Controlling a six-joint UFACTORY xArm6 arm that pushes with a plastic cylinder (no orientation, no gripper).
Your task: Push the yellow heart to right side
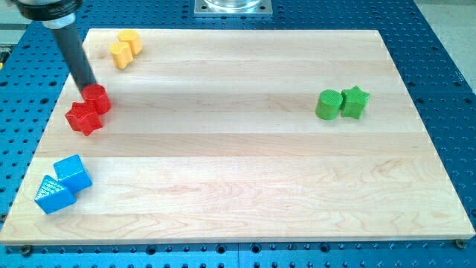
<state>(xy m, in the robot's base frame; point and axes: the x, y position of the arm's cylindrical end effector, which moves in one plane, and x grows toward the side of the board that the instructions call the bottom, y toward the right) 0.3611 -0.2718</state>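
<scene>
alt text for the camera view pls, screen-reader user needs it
My tip rests against the red cylinder, which touches a red star, near the wooden board's left edge. Two yellow blocks sit at top left, untouched; two blue blocks sit bottom left, and a green cylinder and green star at right.

We see the scene bright and evenly lit, the light seeming to come from overhead, with no harsh contrast anywhere. The pale board (245, 156) shows its grain clearly and carries only a faint sheen, no real glare. Shadows are soft and short: a thin dark edge under the green blocks (341, 103), a little shade beneath the blue blocks (63, 184) and the red blocks (88, 109). The yellow blocks (125, 47) look slightly washed out. The rod (74, 50) is dark and somewhat smeared along its edges. Focus is otherwise sharp, though the board's sides splay with perspective.
</scene>
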